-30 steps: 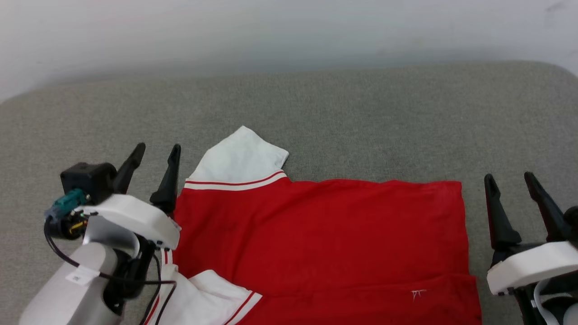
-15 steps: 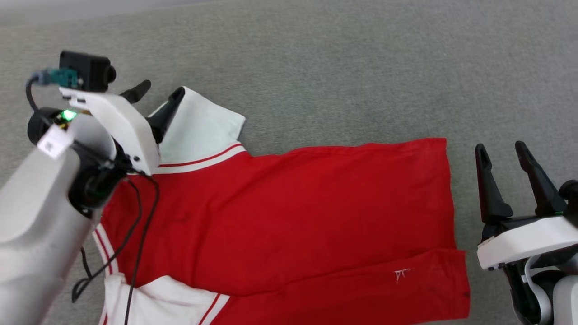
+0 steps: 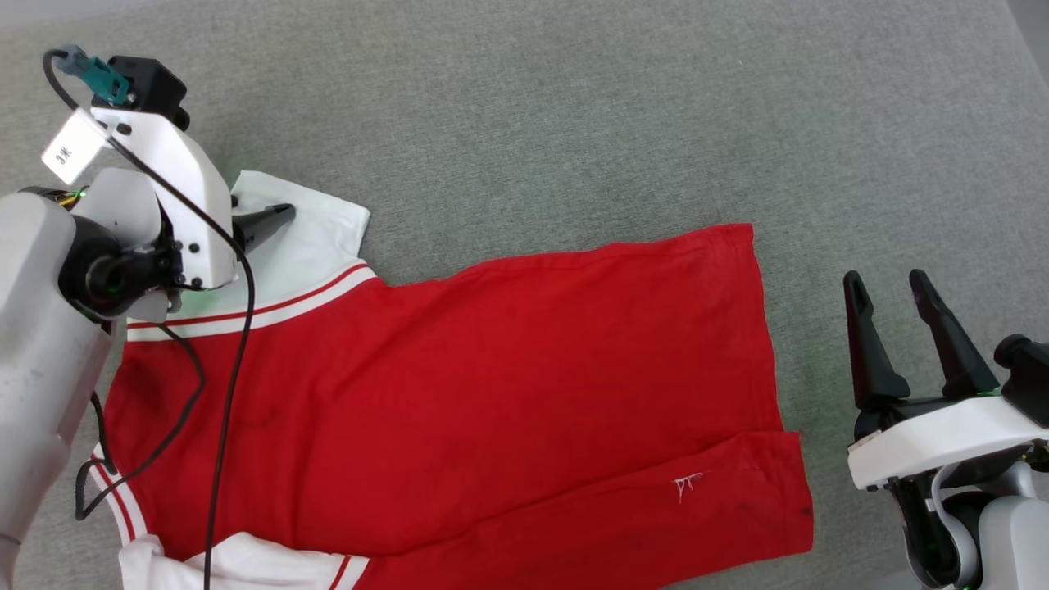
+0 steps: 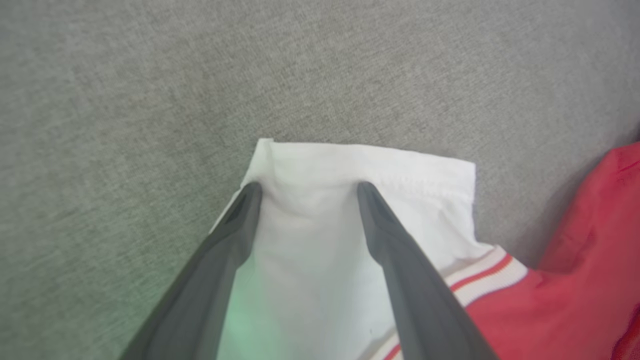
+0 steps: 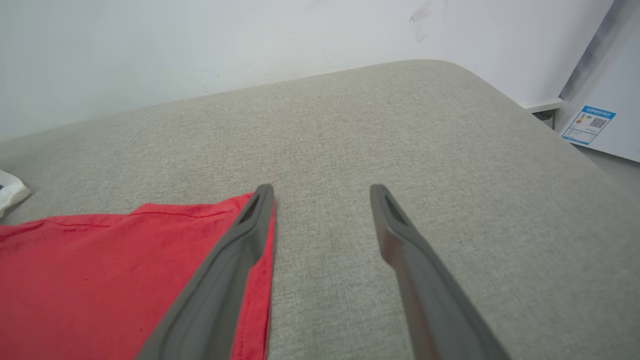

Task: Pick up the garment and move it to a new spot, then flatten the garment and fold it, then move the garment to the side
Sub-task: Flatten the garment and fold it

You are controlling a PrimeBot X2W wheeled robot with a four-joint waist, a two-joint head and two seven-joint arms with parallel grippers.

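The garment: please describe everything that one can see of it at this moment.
The garment is a red jersey-like shirt of soft knit cloth, spread nearly flat on the grey cushion, no print showing. Its sleeves are white with red-and-white striped trim: the far sleeve lies flat, the near sleeve is rumpled. A layer overlaps along the near edge, bearing a small white mark. The left gripper, jaws open, has its tips on or just above the far sleeve's cuff.

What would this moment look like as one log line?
garment: lies unheld | left tool: open at white sleeve | right tool: open beside red hem
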